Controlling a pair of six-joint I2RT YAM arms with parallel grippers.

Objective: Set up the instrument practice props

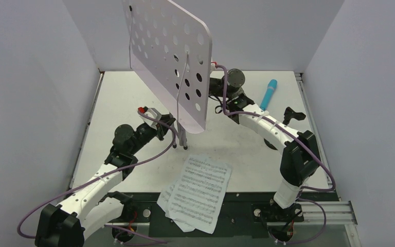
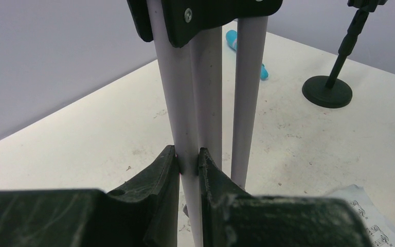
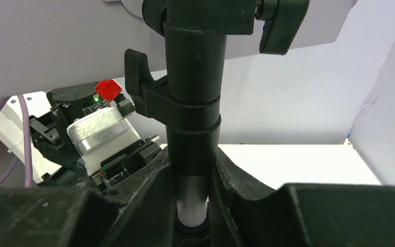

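One music stand (image 1: 169, 56) is upright mid-table, with open table (image 1: 123, 103) toward 9 and 11 o'clock. The left gripper (image 2: 189, 164) pinches one lilac leg (image 2: 177, 103), and the right gripper (image 3: 193, 180) pinches the black pole (image 3: 193, 103). A few overlapping pages (image 1: 200, 190) at 6 o'clock spill over the near edge; one microphone (image 1: 268, 94) lies at 1 o'clock, and one mic stand (image 2: 327, 91) is at 3 o'clock near the right edge.

Plain pale-grey walls (image 1: 31, 77) on three sides — white, scuffed tabletop (image 1: 123, 103); even light
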